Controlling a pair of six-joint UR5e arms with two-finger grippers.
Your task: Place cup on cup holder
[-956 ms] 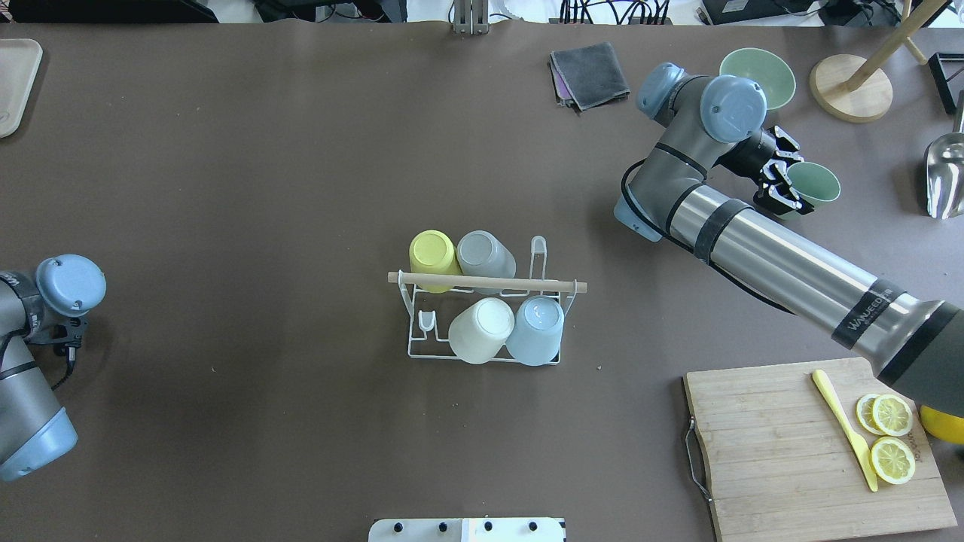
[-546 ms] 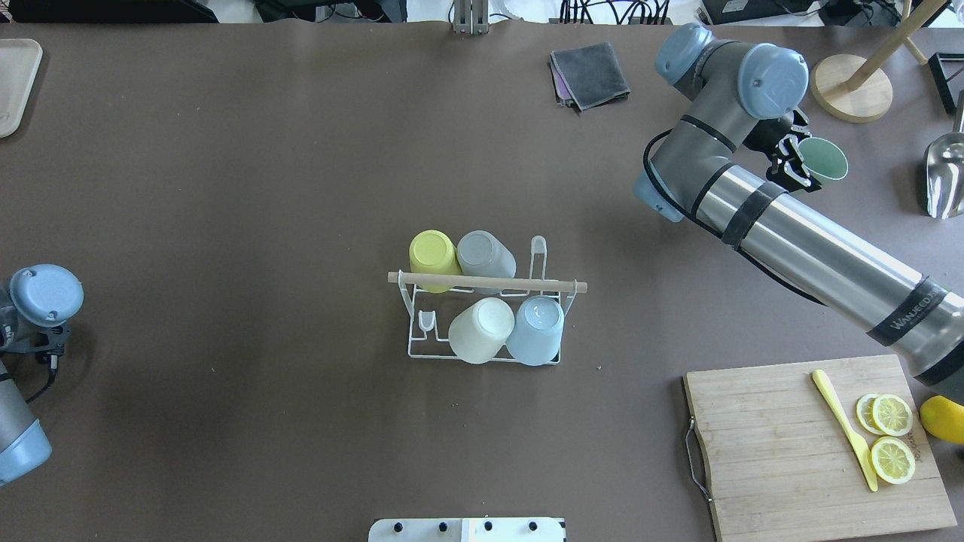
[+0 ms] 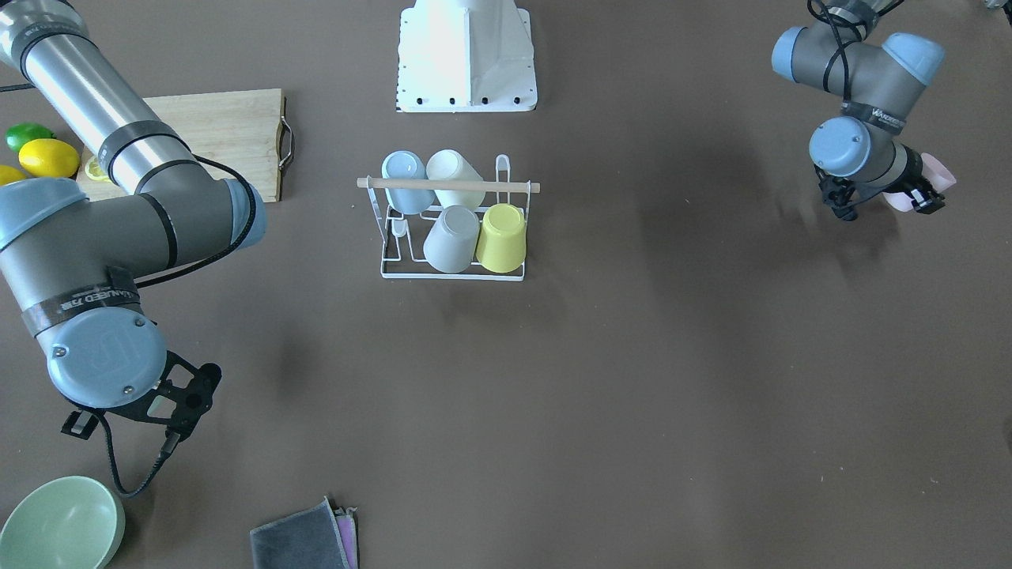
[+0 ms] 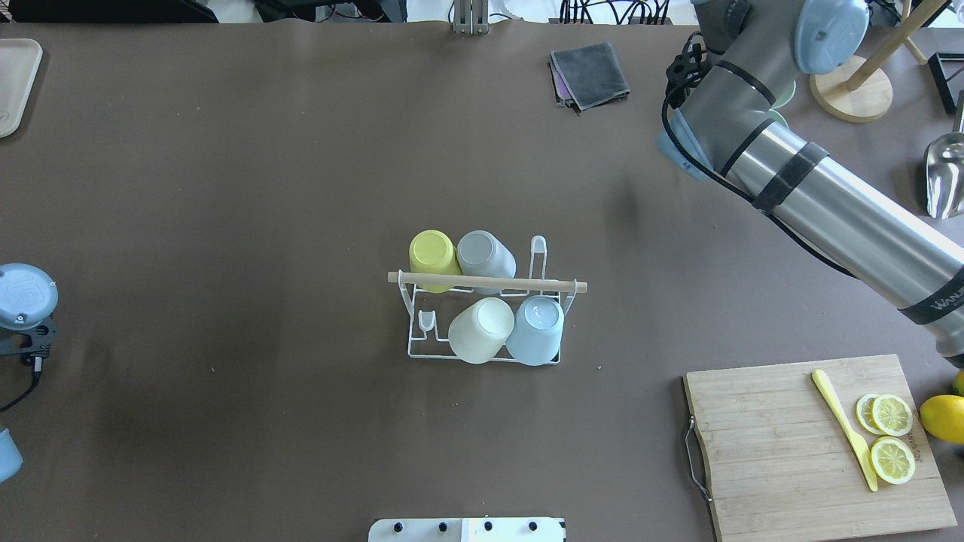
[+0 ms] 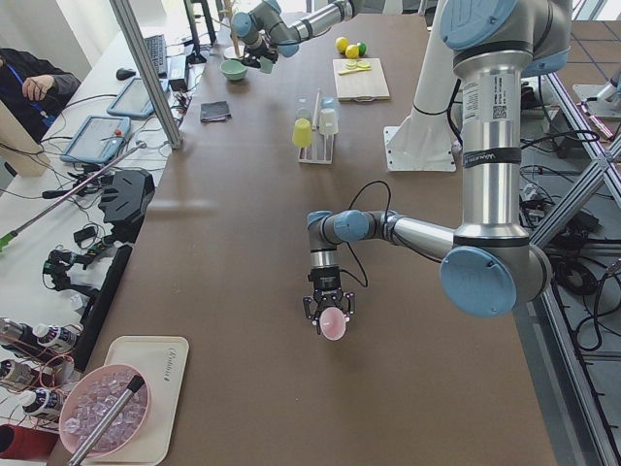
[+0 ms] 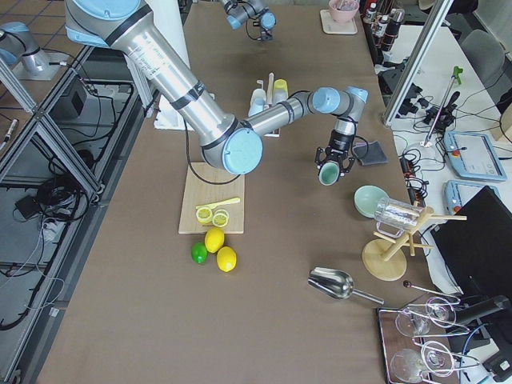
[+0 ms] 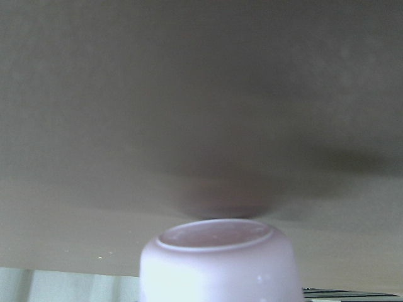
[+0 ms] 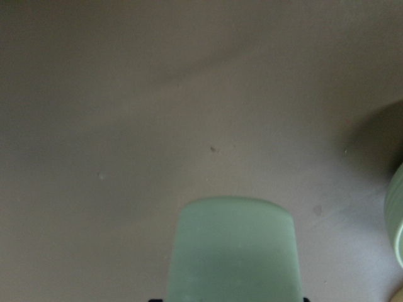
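Observation:
The white wire cup holder with its wooden rod handle stands mid-table, also in the front view. It carries a yellow, a grey, a cream and a light blue cup, all upside down. Two of its prongs are bare. My left gripper is shut on a pink cup just above the table, far to the robot's left. My right gripper is shut on a green cup, held above the table near the green bowl. In the overhead view the arm hides it.
A green bowl, a folded grey cloth, a wooden stand and a metal scoop lie at the far right. A cutting board with lemon slices and a yellow knife is at the near right.
My right arm has swung toward the table's far edge with the green cup, so the arm now covers gripper and cup from overhead. My left arm has drawn further left.

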